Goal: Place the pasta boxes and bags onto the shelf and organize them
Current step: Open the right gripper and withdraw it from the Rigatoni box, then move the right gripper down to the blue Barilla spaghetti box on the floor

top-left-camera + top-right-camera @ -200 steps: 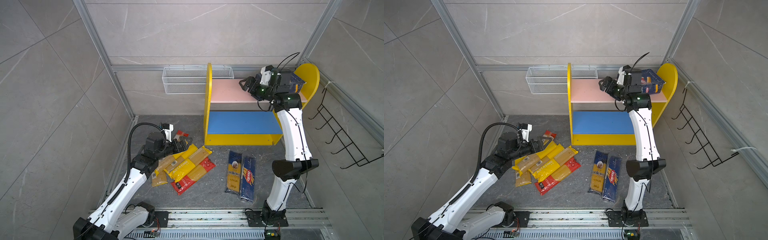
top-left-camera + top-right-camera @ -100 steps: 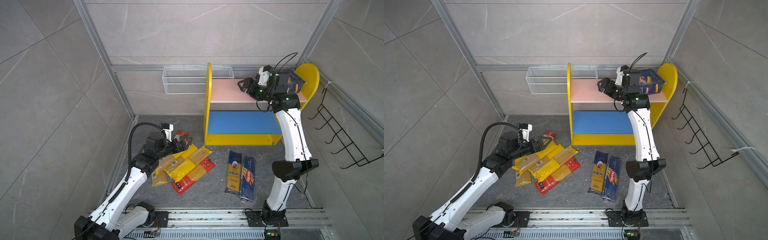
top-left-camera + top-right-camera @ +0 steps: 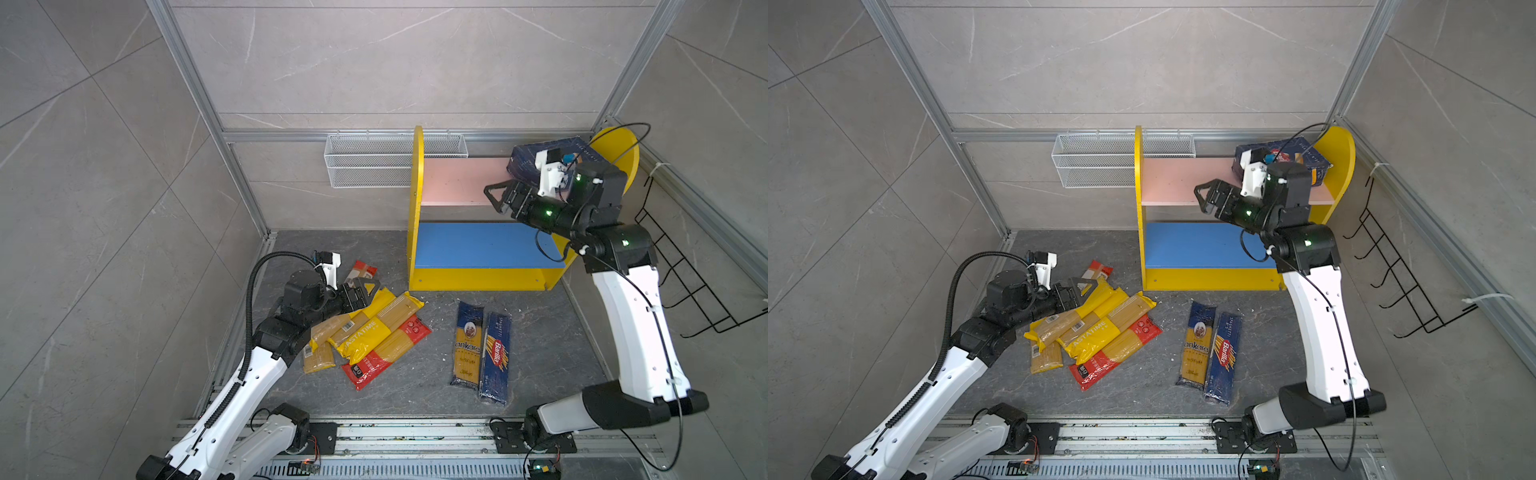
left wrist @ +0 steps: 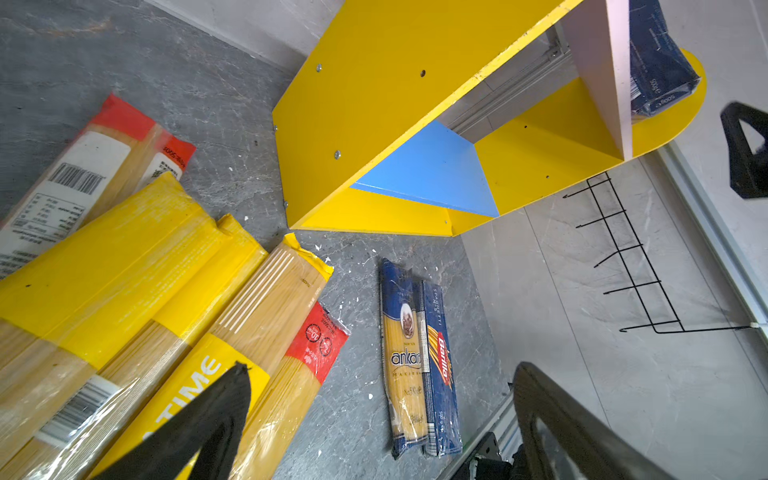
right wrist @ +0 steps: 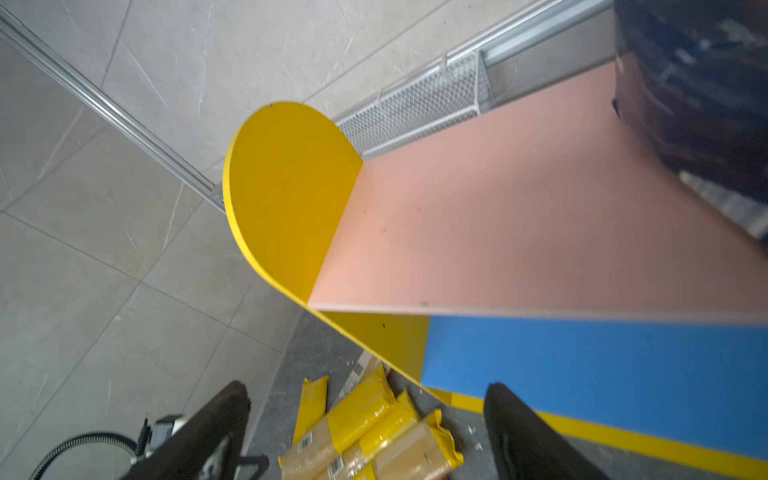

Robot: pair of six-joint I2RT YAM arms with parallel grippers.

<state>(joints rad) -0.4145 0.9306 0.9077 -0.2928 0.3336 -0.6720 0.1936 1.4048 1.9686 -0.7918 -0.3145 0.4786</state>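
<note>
Pulls the right gripper (image 3: 493, 199) back toward 6 o'clock, wide and empty, since the wide pasta box (image 3: 524, 158) now sits on the pink board (image 3: 457, 179) of the shelf (image 3: 417, 208), at the 3 o'clock end. Holds the left gripper (image 3: 363, 292) wide above the yellow bags (image 3: 374, 328) at 8 o'clock, ready to grab one.

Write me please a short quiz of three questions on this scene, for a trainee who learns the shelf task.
1. True or false: the wide blue box rests on the pink upper board of the shelf.
2. Which thing lies right beside the ankara bag? A) the narrow Barilla box B) a red-ended bag C) the wire basket
3. In one word: how do the jaws of the left gripper, by the yellow bags, stand?
Key: 1 true; 2 A; 3 open.
</note>
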